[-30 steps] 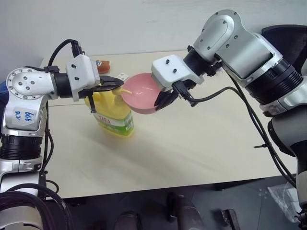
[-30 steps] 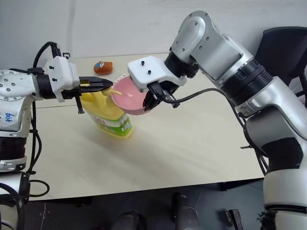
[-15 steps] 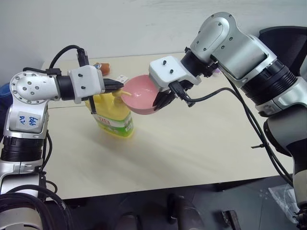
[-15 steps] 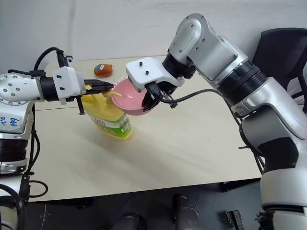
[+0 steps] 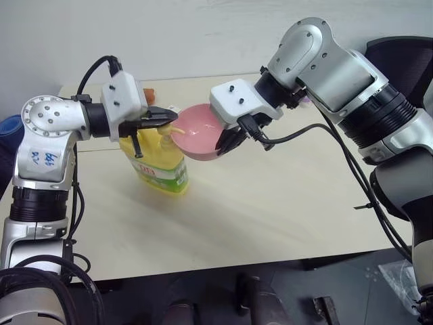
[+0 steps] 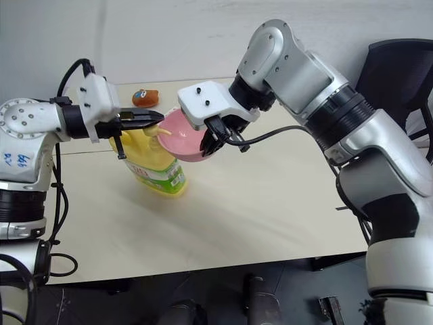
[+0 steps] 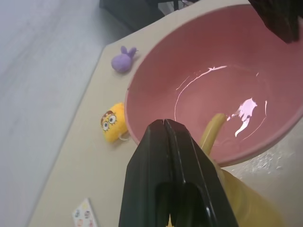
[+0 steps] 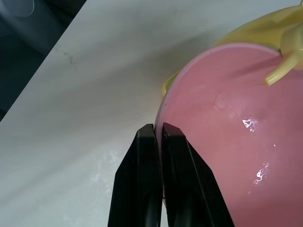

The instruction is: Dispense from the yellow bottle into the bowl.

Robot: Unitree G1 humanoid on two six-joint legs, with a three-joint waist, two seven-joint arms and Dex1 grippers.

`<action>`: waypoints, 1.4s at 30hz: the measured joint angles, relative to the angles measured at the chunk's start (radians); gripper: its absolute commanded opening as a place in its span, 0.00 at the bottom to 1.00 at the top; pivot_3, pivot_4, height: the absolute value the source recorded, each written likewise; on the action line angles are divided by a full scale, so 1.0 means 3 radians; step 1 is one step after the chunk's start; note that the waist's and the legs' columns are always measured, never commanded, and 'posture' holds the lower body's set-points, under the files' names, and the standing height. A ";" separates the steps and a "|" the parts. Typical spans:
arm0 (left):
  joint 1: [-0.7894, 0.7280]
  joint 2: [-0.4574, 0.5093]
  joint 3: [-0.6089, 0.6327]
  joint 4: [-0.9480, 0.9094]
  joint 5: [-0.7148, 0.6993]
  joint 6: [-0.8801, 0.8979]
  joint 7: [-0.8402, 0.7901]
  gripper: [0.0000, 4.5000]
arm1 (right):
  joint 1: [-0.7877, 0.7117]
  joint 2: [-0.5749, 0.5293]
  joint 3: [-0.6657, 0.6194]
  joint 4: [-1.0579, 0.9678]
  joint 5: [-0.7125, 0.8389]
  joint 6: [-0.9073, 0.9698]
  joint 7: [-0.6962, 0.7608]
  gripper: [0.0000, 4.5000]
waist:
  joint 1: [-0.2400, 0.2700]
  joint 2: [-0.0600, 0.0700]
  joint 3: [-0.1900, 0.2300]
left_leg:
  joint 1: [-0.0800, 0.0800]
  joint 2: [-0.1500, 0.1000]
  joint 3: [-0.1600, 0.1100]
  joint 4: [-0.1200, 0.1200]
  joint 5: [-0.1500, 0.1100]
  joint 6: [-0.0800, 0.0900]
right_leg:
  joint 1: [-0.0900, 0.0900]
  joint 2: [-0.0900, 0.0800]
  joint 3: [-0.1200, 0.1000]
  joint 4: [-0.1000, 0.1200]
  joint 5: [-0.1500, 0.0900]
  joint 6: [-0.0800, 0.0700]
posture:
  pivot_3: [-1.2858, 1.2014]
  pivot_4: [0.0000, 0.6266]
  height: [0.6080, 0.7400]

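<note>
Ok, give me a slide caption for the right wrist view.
Right pincer shut on the pink bowl's rim, holding it under the yellow bottle's pump nozzle.
</note>
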 measured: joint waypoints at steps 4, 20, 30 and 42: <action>-0.0232 0.0042 0.0091 0.0174 -0.0230 0.0549 -0.0004 0.27 | 0.0031 -0.0028 -0.0058 0.0001 -0.0001 -0.0011 0.0000 0.00 | -0.0007 -0.0008 0.0005 | -0.0031 0.0001 -0.0005 0.0002 0.0001 -0.0002 | -0.0019 0.0001 -0.0009 -0.0005 0.0000 0.0000 | 0.52 0.24 1.00; 0.0209 0.1060 0.1816 -0.0723 -0.1875 0.2709 0.0111 0.99 | 0.1248 -0.0446 -0.0809 -0.0653 -0.0158 0.0277 -0.0042 0.00 | -0.0003 -0.0028 0.0019 | -0.0086 0.0001 -0.0018 0.0019 0.0001 -0.0003 | -0.0064 -0.0002 -0.0020 -0.0008 0.0003 0.0004 | 0.52 0.24 1.00; 0.2488 0.1266 0.3652 -0.2020 -0.2220 0.3621 -0.0426 0.99 | 0.2431 -0.0347 -0.1140 -0.1186 -0.0591 0.0306 -0.0667 0.00 | 0.0009 -0.0030 0.0019 | -0.0070 0.0001 -0.0017 0.0023 0.0006 -0.0016 | -0.0053 0.0005 -0.0003 -0.0001 0.0003 -0.0004 | 0.52 0.24 1.00; 0.3644 0.0702 0.4055 -0.2524 -0.2161 0.3135 -0.0384 1.00 | 0.2552 -0.0079 -0.1139 -0.0447 -0.1429 -0.0733 -0.1067 0.46 | -0.0011 -0.0036 0.0019 | -0.0050 0.0007 -0.0008 0.0003 0.0008 -0.0027 | -0.0049 0.0011 0.0005 0.0003 -0.0004 -0.0018 | 0.52 0.24 1.00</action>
